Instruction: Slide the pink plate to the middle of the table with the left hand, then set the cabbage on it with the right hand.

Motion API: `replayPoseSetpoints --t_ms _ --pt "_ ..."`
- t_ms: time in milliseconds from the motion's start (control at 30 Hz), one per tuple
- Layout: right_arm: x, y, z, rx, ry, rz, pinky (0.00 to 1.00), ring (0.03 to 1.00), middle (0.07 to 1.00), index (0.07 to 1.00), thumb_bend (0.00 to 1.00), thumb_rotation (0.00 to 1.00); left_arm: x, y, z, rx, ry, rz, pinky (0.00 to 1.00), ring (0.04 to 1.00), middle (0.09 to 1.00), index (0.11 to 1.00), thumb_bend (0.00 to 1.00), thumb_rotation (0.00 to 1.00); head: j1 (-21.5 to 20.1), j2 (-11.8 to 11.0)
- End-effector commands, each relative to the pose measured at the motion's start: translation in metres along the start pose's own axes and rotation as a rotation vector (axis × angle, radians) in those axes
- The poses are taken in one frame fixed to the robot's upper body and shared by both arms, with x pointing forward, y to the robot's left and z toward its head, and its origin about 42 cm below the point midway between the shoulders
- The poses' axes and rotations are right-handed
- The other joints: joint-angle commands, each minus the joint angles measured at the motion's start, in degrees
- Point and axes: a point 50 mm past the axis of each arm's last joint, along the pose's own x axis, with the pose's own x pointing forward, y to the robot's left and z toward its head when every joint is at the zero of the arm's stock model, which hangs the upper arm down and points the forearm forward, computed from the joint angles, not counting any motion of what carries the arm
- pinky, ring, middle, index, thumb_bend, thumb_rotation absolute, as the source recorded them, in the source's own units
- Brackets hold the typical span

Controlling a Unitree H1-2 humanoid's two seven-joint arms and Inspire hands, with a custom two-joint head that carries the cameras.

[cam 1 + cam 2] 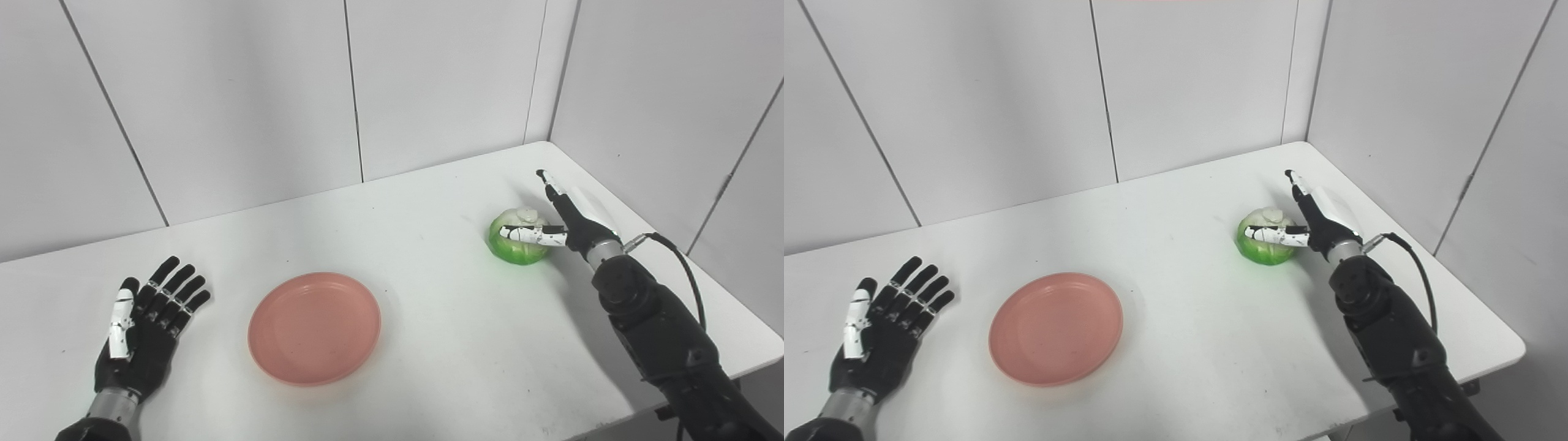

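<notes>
White wall panels enclose a white table. The pink plate lies near its middle, empty. At nine o'clock of it the left hand rests palm up, released, fingers spread. At two o'clock the right hand touches the cabbage, thumb across it, fingers extended, not clasped.

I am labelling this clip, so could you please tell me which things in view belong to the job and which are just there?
Belong to the job:
pink plate
cabbage
left robot hand, open, palm up beside the plate
right robot hand, at the cabbage with the thumb across it, fingers not closed

Just there:
table
grey wall panels
cable on the right arm
</notes>
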Motion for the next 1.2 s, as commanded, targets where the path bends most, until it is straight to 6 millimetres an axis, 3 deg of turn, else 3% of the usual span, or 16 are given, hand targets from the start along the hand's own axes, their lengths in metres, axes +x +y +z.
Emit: replayPoseSetpoints --t_ms 0,767,1167 --pt "0.015 -0.03 0.023 -0.014 -0.09 -0.059 0.89 0.973 0.999 1.0 1.0 0.58 -0.026 0.022 -0.031 -0.022 0.119 0.087 0.8 0.811 0.815 0.807 0.48 0.9 0.0 0.09" --pt "0.029 -0.045 0.035 -0.108 0.019 0.251 0.94 0.984 1.0 1.0 1.0 0.57 -0.028 0.023 -0.029 -0.009 0.125 0.086 0.79 0.804 0.808 0.802 0.49 0.87 0.12 1.99" --pt "0.02 -0.056 0.028 -0.086 0.029 0.253 0.92 0.979 1.0 1.0 1.0 0.52 -0.028 0.025 -0.029 -0.007 0.125 0.081 0.81 0.814 0.815 0.81 0.49 0.89 0.05 2.22"
